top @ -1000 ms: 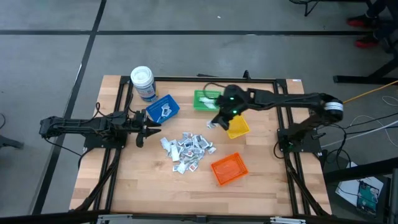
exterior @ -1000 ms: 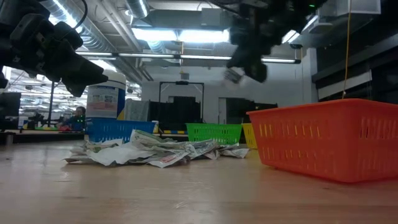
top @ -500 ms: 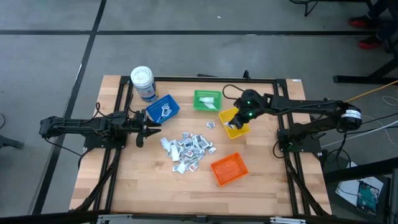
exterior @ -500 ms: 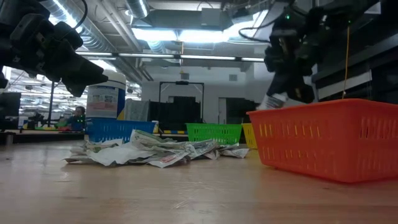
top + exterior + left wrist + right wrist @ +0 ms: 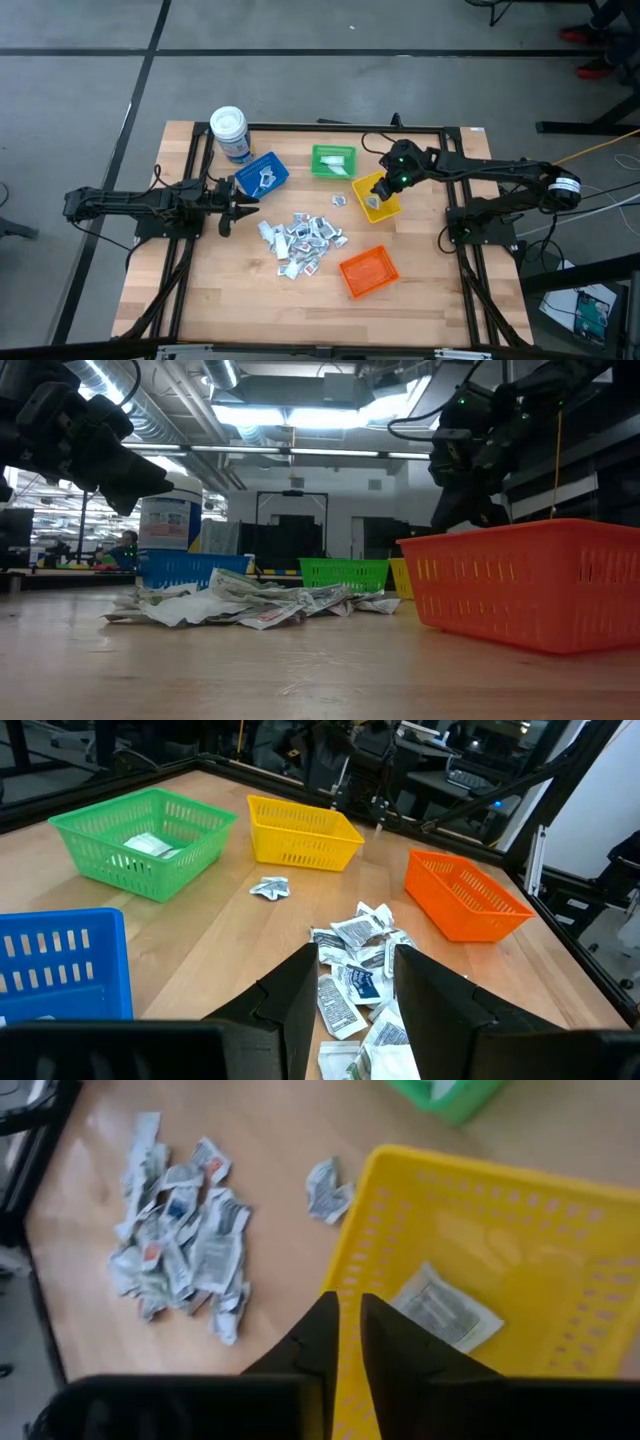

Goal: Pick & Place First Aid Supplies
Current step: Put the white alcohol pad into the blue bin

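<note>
A: The right gripper (image 5: pixel 385 190) has swung from the green bin (image 5: pixel 333 161) over the yellow bin (image 5: pixel 379 196), and a packet (image 5: pixel 445 1308) now lies inside; fingers narrow, holding nothing.

B: One delivered, then. The packet pile (image 5: pixel 300 242) waits mid-bench; the left gripper (image 5: pixel 232 212) idles beside it, fingers apart, empty

Crinkled paper packets (image 5: pixel 303 241); perforated plastic yellow bin (image 5: pixel 388 207); smooth wood table (image 5: pixel 230 300).

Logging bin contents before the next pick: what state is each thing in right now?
Yellow bin: holds one packet.
Green bin: holds two packets.
Orange bin: empty.
Blue bin: holds packets.
Packet pile: loose on table.
Jar: upright, lidded.
Right gripper: above yellow bin, holding nothing.
Left gripper: open, waiting by pile.
</note>
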Controlling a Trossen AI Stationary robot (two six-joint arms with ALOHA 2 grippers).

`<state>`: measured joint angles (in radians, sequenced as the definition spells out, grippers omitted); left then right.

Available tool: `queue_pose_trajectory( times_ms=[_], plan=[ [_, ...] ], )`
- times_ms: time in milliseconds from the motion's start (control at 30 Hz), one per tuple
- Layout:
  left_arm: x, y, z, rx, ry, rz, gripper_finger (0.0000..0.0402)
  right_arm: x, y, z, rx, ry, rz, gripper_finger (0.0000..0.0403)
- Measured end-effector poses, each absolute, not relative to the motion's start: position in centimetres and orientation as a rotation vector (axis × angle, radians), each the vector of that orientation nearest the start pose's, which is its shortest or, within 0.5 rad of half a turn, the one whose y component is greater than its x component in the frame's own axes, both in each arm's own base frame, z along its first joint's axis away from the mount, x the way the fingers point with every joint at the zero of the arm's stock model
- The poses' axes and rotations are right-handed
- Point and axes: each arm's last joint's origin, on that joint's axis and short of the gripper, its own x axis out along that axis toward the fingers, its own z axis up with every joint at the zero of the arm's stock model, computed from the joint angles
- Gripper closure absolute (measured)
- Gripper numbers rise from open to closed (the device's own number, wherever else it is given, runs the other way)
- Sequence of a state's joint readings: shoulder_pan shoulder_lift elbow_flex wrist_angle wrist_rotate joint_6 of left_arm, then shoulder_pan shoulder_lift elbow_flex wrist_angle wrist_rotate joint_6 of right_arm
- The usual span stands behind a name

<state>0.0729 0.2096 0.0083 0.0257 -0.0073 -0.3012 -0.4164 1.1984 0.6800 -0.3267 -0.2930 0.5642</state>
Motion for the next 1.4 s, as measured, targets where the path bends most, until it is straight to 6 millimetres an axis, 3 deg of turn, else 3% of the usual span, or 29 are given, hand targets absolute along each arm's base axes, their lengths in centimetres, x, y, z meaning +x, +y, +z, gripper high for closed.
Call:
queue_pose_trajectory(
  times_ms=[133,300,733,867,1067,1400],
  plan=[
    [10.9,0.8,15.1,-0.306,0.162,0.106,0.0274,21.4,-8.8,21.0,0.809,0.728,-0.348,0.0320],
    [10.9,0.8,15.1,-0.306,0.162,0.106,0.0274,22.3,-8.2,21.8,0.672,0.675,-0.218,0.0288],
    [10.9,0.8,15.1,-0.306,0.162,0.106,0.0274,24.7,-4.1,24.7,-0.005,0.655,-0.138,0.0308],
    [10.9,0.8,15.1,-0.306,0.162,0.105,0.0274,25.6,-3.4,24.3,-0.121,0.689,-0.106,0.0306],
    [10.9,0.8,15.1,-0.306,0.162,0.106,0.0274,28.4,-2.9,23.0,-0.243,0.758,-0.022,0.0294],
    [10.9,0.8,15.1,-0.306,0.162,0.105,0.0274,31.7,-3.1,19.9,-0.330,0.927,0.059,0.0285]
  ],
)
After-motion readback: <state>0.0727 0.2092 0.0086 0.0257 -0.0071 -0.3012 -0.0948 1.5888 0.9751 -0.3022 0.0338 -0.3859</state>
